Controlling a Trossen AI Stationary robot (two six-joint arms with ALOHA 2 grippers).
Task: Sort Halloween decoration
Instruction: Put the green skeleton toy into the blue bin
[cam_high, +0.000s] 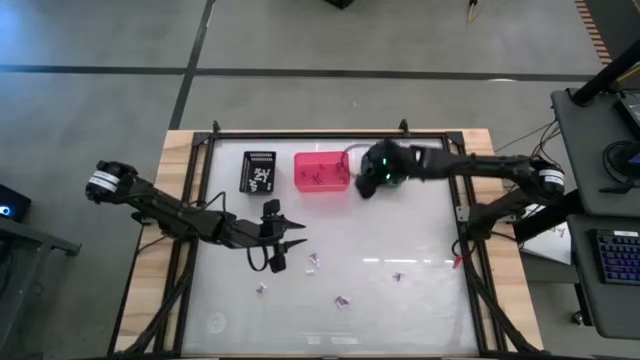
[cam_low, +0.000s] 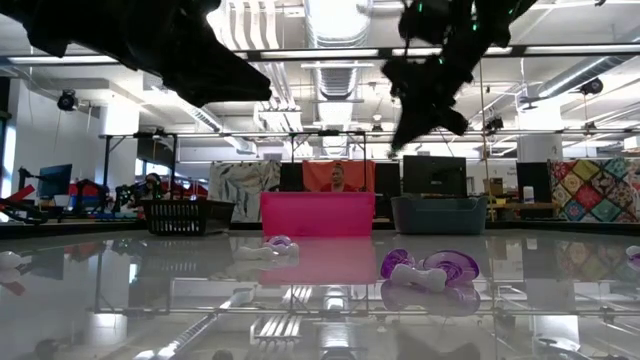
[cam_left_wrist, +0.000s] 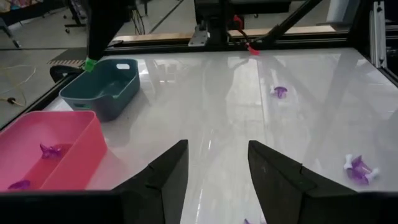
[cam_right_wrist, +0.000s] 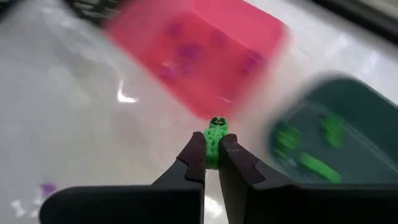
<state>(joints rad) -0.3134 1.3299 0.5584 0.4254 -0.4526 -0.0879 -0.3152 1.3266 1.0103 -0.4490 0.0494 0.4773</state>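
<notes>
My right gripper (cam_right_wrist: 212, 149) is shut on a small green trinket (cam_right_wrist: 216, 132) and hangs in the air beside the pink bin (cam_right_wrist: 199, 56) and the teal bin (cam_right_wrist: 329, 137), which has green pieces in it. In the high view it (cam_high: 368, 185) is at the pink bin's (cam_high: 322, 170) right end. My left gripper (cam_left_wrist: 214, 168) is open and holds nothing; it hovers over the table's middle left (cam_high: 298, 236). Purple and white trinkets (cam_high: 313, 262), (cam_high: 342, 301), (cam_high: 398, 276) lie loose on the table. My right gripper pinches the green trinket by its lower part (cam_right_wrist: 214, 152) between the ends of its two fingers. The trinket's top, with a dark face on it (cam_right_wrist: 216, 122), sticks out past the fingertips. It is lifted clear of the table.
A black bin (cam_high: 258, 172) stands left of the pink bin along the far side. The pink bin has purple pieces (cam_left_wrist: 50, 149) in it. Another trinket (cam_high: 262, 289) lies near the left front. A metal frame (cam_high: 330, 133) rims the table.
</notes>
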